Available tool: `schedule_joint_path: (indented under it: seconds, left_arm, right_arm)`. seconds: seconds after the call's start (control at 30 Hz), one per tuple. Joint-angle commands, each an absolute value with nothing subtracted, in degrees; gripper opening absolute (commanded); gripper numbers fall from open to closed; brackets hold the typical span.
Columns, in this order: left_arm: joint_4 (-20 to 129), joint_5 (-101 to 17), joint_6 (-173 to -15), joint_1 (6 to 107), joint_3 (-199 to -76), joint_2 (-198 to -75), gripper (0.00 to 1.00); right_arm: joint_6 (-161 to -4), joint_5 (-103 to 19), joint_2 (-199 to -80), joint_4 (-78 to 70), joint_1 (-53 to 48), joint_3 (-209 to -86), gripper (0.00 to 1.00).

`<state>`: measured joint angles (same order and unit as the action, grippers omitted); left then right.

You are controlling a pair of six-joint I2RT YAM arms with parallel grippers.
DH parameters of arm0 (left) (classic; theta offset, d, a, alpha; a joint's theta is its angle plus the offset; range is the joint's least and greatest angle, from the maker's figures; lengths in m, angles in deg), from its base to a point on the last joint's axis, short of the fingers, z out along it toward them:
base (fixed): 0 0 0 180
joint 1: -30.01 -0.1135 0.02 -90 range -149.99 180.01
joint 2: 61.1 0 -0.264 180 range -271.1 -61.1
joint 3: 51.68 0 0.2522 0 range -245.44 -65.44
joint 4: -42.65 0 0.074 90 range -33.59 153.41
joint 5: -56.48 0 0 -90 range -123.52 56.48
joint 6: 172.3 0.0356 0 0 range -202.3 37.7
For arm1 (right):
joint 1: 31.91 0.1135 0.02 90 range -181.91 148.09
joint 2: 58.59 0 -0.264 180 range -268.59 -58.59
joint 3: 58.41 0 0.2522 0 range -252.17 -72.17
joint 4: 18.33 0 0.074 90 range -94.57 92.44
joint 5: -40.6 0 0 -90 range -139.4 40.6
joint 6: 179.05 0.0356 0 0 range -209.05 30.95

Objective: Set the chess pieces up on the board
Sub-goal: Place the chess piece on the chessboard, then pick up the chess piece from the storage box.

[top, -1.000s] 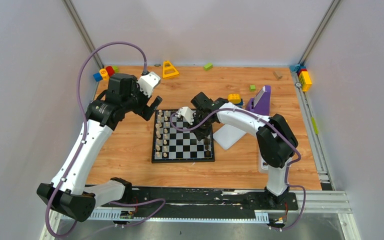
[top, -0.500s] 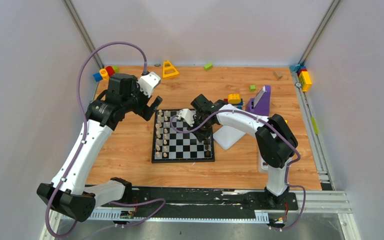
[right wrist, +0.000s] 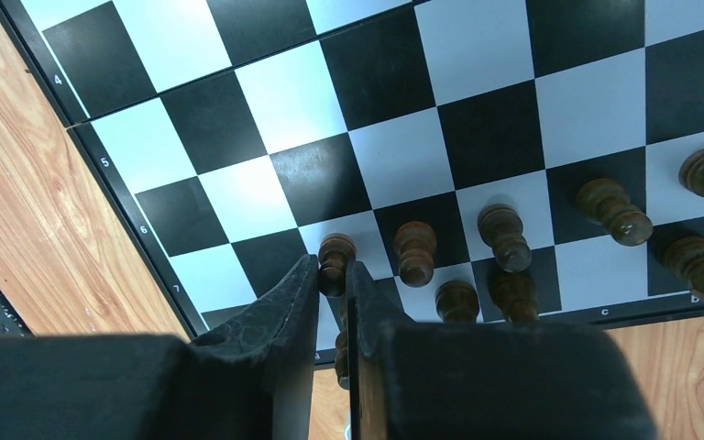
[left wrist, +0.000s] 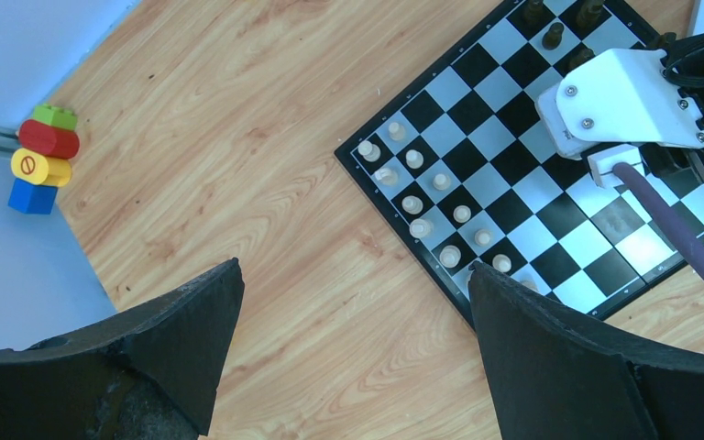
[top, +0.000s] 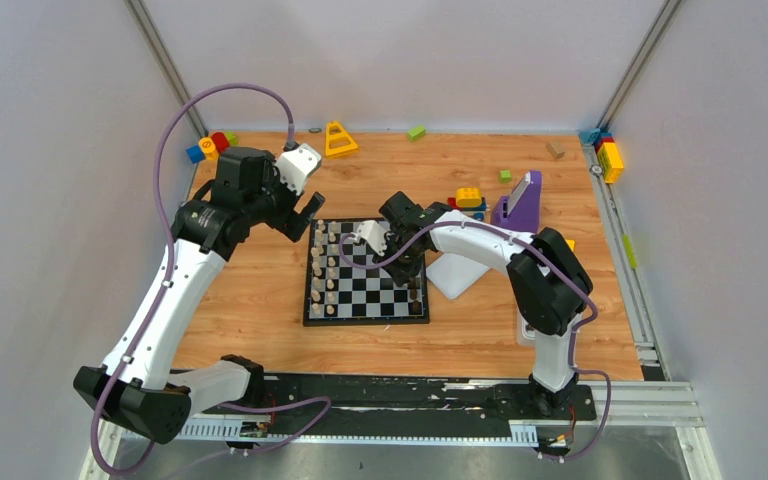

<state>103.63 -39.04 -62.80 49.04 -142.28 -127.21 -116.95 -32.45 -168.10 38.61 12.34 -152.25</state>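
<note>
Chess pieces (top: 318, 268) stand on the board (top: 380, 290), which lies flat on the wooden table (top: 260, 290) between the two arms. The cream pieces (left wrist: 413, 158) fill two lines along the board's left edge and the dark pieces (right wrist: 504, 236) gather along its right edge, so both sets run from near side to far side in the top view. Those that show clearly stand upright, long axis straight up from the squares; in the left wrist view the cream ones appear as small round tops.

The right claw (right wrist: 332, 270) hangs over the dark side of the board; its fingers (right wrist: 284, 312) point down and are clenched on a dark pawn (right wrist: 335, 249) with only a slit between them. The pawn's long axis lies in line with the fingers, its rounded end showing just past the tips, over the second row from the rim; whether its foot touches the board I cannot tell. Several more dark pieces stand just beside it in the two rows nearest the rim.

The left claw (left wrist: 353, 275) is released, jaws spread wide and holding nothing; it hovers above bare table just off the board's far left corner, near the cream pieces but apart from them. A stack of toy blocks (left wrist: 41, 156) sits at the table's edge.
</note>
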Motion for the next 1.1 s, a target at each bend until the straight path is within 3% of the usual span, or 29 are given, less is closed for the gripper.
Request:
schedule_joint_path:
  seconds: [0.0,0.13,0.43,0.83,1.07]
  left_arm:
    - [101.06,-39.92,-64.01,48.61,-142.02,-126.32,1.0]
    - [101.07,-39.98,-63.98,48.63,-141.91,-126.23,1.0]
    - [101.06,-40.02,-63.8,48.55,-141.77,-126.38,1.0]
    - [101.73,-41.2,-63.09,48.56,-142.58,-127.12,1.0]
    - [102.51,-46.74,-61.45,48.56,-143.42,-128.42,1.0]
  right_arm:
    - [-116.3,-33.69,-168.6,36.84,12.83,-151.63,0.14]
    - [-116.25,-33.81,-168.45,36.83,12.83,-151.47,0.17]
    - [-115.98,-33.85,-165.85,37.37,12.91,-151.22,0.4]
    - [-114.82,-29.35,-148.45,41.86,10.5,-152.03,0.44]
    - [-113.24,-32.04,-131.21,44.91,-4.12,-139.77,0.48]
